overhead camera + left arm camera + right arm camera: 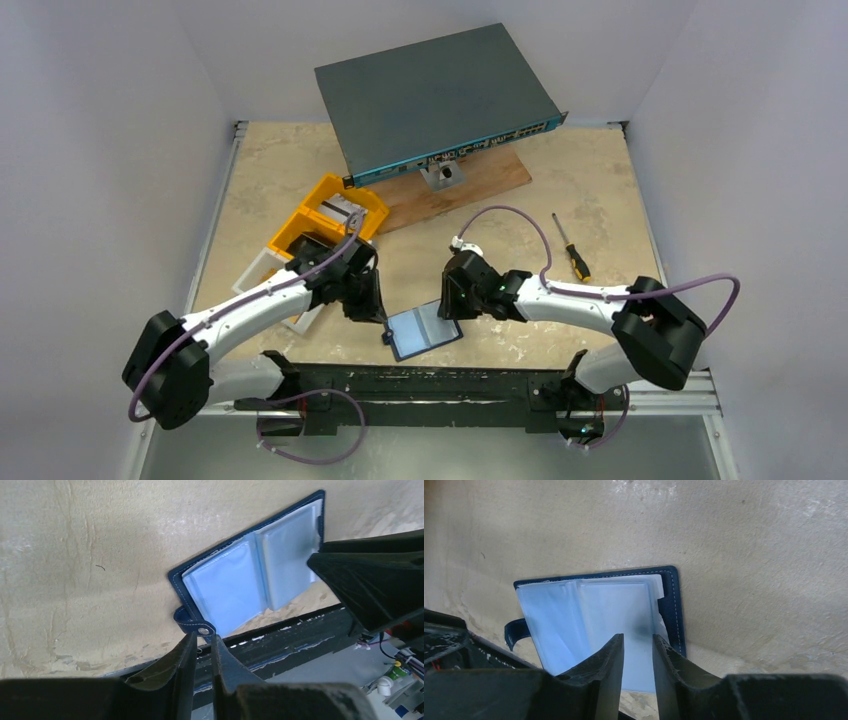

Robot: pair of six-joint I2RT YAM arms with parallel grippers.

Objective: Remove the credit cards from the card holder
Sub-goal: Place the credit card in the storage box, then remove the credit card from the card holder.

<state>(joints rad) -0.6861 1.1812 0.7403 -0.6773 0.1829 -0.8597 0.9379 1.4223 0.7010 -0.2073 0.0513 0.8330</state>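
The dark navy card holder [424, 329] lies open and flat by the table's front edge, its clear sleeves facing up [255, 575] [594, 610]. The sleeves are pale blue, and no credit cards show inside them. My left gripper [383, 318] [204, 636] is at the holder's left corner. Its tips hover above the navy tab with the pale stud [202, 629], and the jaws stand a narrow gap apart with nothing between them. My right gripper [447, 305] [638, 637] hovers over the right-hand sleeve page, jaws narrowly apart and empty.
Yellow bins [330, 215] stand behind the left arm. A grey network switch [435, 100] rests tilted on a wooden board [470, 185] at the back. A screwdriver [572, 250] lies to the right. The black front rail [450, 380] runs just below the holder.
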